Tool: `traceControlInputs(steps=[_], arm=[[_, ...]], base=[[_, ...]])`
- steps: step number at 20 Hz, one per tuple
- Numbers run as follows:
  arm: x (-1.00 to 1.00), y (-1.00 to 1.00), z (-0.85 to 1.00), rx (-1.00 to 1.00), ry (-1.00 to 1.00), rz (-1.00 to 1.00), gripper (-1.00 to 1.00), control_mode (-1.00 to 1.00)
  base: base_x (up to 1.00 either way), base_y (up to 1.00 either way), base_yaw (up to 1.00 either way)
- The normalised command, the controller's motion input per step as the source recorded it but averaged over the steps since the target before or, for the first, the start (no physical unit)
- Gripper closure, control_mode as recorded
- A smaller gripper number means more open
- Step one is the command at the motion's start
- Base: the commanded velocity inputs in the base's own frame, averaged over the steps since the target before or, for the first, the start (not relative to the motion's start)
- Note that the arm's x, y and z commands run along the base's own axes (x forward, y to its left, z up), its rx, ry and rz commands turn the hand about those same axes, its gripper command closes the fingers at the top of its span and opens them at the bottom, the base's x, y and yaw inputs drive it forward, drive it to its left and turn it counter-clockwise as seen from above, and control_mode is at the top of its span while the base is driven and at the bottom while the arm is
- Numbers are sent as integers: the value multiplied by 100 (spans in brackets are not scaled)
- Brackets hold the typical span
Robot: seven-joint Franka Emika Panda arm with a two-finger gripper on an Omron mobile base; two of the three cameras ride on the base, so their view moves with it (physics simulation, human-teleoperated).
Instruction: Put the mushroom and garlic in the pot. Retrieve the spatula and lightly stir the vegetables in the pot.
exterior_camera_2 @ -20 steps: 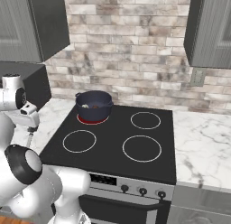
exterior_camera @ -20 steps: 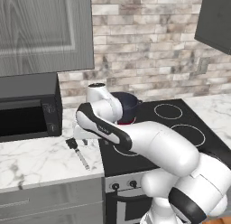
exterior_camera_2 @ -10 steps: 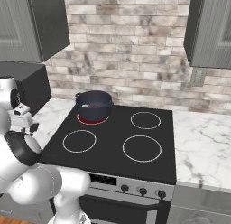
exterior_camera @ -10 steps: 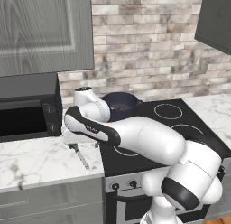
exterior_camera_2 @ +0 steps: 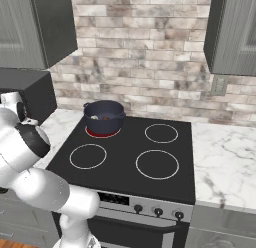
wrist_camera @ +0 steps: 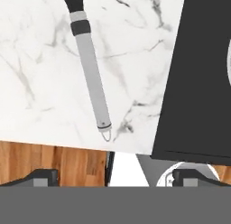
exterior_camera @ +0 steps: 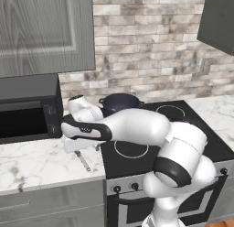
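The spatula (wrist_camera: 92, 74) lies flat on the white marble counter (wrist_camera: 40, 83), left of the stove. Its black head is at the top of the hand view and its silver handle runs down toward me. My gripper (wrist_camera: 116, 178) hovers over the handle's end, open wide, with nothing between the fingertips (wrist_camera: 43, 177). From the left base view part of the spatula (exterior_camera: 83, 161) shows under my hand. The dark blue pot (exterior_camera_2: 104, 117) sits on the rear left burner. A small whitish speck and a brownish one show inside it; mushroom and garlic are too small to tell apart.
The black stove top (wrist_camera: 198, 74) borders the counter right beside the spatula. A microwave (exterior_camera: 27, 114) stands at the back of the counter. The counter's front edge runs just below the handle's end, with wooden floor (wrist_camera: 54, 160) beyond it.
My arm has swung left and down from near the pot to the counter, bringing the hand low over the spatula. The jaws stayed open.
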Motion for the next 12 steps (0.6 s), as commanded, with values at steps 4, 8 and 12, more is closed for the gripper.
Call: traceControlInputs(steps=[4,8,12], arm=[[19,1,-36,1,4,26,-100,-100],[6,3,-33,7,0,17,-100,-100],[17,1,-39,9,0,9,-100,-100]], base=[[0,0,0],[0,0,0],[0,0,0]])
